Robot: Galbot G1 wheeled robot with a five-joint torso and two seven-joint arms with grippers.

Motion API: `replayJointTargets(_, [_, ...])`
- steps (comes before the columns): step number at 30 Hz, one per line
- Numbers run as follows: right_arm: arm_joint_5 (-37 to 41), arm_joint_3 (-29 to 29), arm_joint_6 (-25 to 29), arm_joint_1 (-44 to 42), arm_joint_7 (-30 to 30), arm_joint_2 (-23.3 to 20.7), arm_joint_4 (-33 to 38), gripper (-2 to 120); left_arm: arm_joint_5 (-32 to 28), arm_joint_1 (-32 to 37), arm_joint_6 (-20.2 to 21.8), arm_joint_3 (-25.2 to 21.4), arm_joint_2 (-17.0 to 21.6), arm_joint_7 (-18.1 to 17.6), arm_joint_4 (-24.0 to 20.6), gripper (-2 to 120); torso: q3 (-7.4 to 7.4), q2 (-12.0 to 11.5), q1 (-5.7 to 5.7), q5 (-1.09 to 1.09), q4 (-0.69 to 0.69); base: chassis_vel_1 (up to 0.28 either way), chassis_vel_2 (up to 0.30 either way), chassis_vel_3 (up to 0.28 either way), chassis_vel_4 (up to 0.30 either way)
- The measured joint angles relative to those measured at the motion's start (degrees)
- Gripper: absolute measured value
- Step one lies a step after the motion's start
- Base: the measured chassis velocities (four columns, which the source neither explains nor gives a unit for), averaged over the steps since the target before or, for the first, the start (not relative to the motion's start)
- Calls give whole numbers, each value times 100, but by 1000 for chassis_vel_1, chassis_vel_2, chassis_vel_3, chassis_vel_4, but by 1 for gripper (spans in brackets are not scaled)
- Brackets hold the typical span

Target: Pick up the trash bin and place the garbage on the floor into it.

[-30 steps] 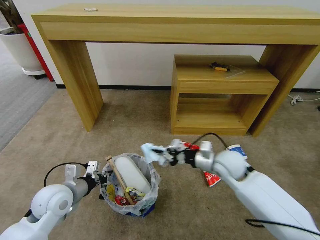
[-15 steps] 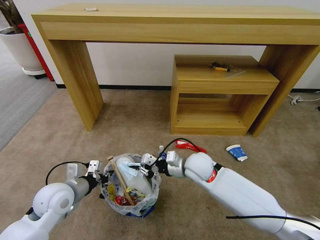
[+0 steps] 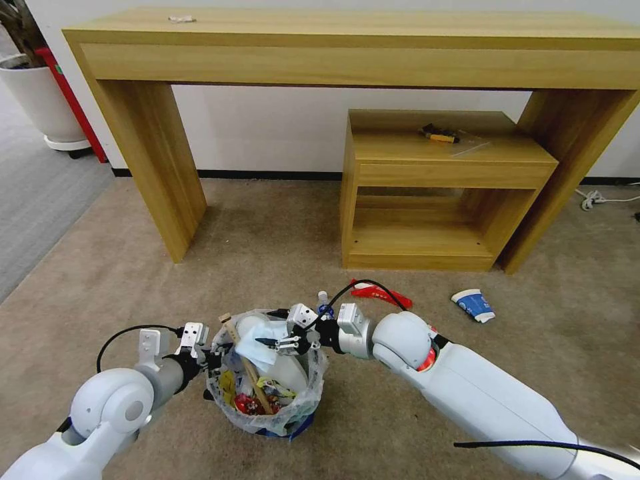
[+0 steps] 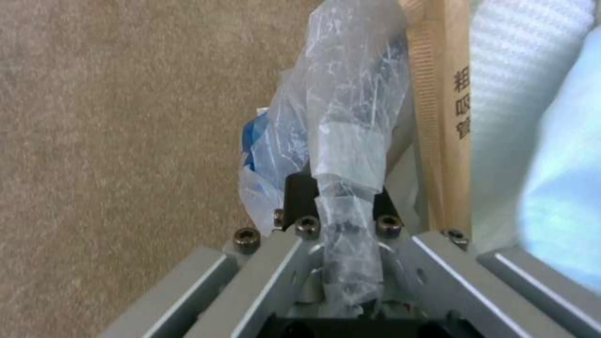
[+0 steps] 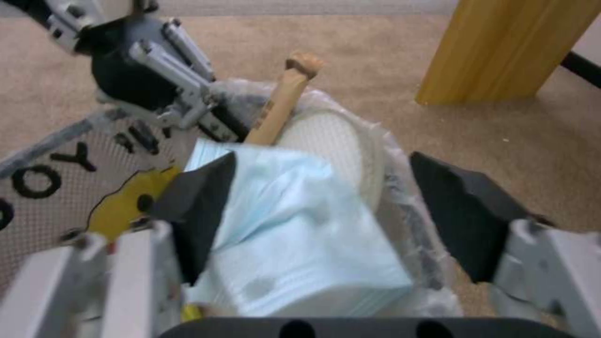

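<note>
Risk sits at the rim: the right gripper [image 3: 277, 343] hovers over the small round dark trash bin with its crinkly white liner [image 3: 267, 393], jaws wide, the pale blue face mask lying between them on the heaped garbage; it could slide off onto the beige carpet floor [image 3: 280, 233]. The left gripper [image 4: 341, 225] pinches the bin's rim.

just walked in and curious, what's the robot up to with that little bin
The left gripper is clamped on the trash bin's bag-lined rim. The right gripper hangs open over the bin, a pale blue face mask lying loose between its jaws on a white slipper. A paper cup and red wrapper lie on the floor.
</note>
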Motion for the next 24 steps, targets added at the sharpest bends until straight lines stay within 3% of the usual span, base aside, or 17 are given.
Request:
replayJointTargets(1, [0, 0, 0, 0, 0, 0, 0, 78, 0, 0, 0, 0, 0, 0, 0, 0, 0, 0, 0, 0, 0, 0, 0, 0, 0])
replayJointTargets(4, [70, 86, 9, -54, 106, 19, 41, 95, 24, 30, 0, -29, -21, 1, 8, 0, 0, 0, 0, 0, 0, 0, 0, 0, 0])
replayJointTargets(7, [159, 232, 12, -132, 191, 23, 116, 99, 37, 24, 0, -58, -62, 1, 67, 0, 0, 0, -1, 0, 1, 0, 0, 0, 0])
replayJointTargets(11, [294, 580, 20, -365, 365, 0, 223, 100, 50, -2, -1, -120, -148, 6, 137, 0, 0, 0, -1, 0, 1, 0, 0, 0, 0])
replayJointTargets(15, [470, 950, 150, -792, 1005, -83, 252, 100, 71, 42, 0, -219, -205, 48, 189, 0, 0, 0, -1, 0, -1, 0, 0, 0, 0])
replayJointTargets(17, [545, 1327, 248, -1163, 1436, -128, 252, 100, 138, 107, -1, -304, -249, 141, 219, 0, 0, 0, -1, 1, 2, 0, 0, 0, 0])
replayJointTargets(18, [545, 1327, 248, -1163, 1436, -128, 252, 100, 138, 107, -1, -304, -249, 141, 219, 0, 0, 0, -1, 1, 2, 0, 0, 0, 0])
replayJointTargets(24, [358, 2806, 413, -2281, 1578, 56, 337, 100, 414, 166, 0, -491, -347, 435, 418, 0, 0, 0, -1, 1, 0, 0, 0, 0, 0])
